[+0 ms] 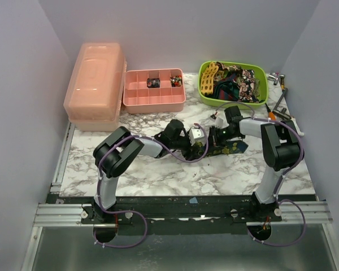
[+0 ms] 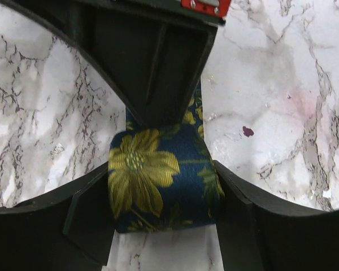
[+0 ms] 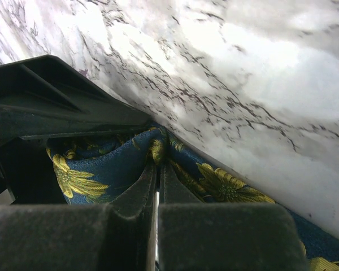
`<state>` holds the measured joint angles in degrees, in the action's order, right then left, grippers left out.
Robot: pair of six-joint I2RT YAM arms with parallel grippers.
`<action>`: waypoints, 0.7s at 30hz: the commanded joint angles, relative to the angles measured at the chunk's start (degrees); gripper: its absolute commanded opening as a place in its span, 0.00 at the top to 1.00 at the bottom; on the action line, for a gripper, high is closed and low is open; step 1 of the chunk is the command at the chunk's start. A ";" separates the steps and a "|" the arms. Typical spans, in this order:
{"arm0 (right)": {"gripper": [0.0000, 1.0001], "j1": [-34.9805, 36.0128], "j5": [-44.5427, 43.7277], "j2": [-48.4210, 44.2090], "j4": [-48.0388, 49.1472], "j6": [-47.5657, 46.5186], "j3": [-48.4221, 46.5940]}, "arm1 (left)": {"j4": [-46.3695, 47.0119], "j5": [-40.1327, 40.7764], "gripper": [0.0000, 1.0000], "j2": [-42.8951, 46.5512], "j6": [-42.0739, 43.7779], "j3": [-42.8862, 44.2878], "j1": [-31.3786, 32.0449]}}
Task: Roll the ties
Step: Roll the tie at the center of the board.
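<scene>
the navy tie point(image 2: 175, 197) with large yellow flowers lies on the marble table point(image 1: 158, 169), just right of centre in the overhead view. its near end is wound into a short fat roll. in the left wrist view this roll sits in the lower middle of the frame, and the unrolled length runs up behind it under a dark shape. the left gripper point(image 2: 163, 169) straddles the roll. its fingers point(image 2: 85, 214) stand well apart at the lower left and lower right, and each inner face lies right against one end of the roll. whether they squeeze it or only flank it cannot be told. the dark shape above the roll is the right gripper point(image 3: 157, 175), its jaws pressed together with only a thin slit between them. in the right wrist view its tips point into the crease where the roll meets the flat length of tie. that length trails off to the lower right of the frame. seen from overhead, both arms reach in toward the middle of the table and meet over the tie. at the upper right stands a green bin point(image 1: 261, 90) heaped with more patterned ties point(image 1: 234, 79). left of it is a pink divided tray point(image 1: 153, 100), with small dark bundles in two of its back compartments. a pink lidded box point(image 1: 96, 84) fills the upper left. a few tools point(image 1: 279, 96) lie along the right edge.
</scene>
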<state>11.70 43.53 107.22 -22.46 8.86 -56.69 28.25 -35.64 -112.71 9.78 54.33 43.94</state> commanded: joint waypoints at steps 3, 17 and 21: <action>1.00 2.08 -12.94 5.92 -0.66 -6.77 -1.87 | 0.10 -1.25 0.43 -2.13 -1.22 3.37 -0.09; 0.81 0.60 -4.63 -3.81 -18.66 -7.22 -11.10 | -6.16 3.03 0.95 -1.04 -1.08 -1.00 -0.44; 0.81 0.64 -2.90 -5.72 -16.74 -4.84 -6.16 | -6.53 2.92 0.96 -1.36 -0.62 -0.33 -0.52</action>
<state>12.29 39.94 103.70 -37.01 2.00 -66.06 28.23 -34.04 -113.27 9.28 55.05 43.24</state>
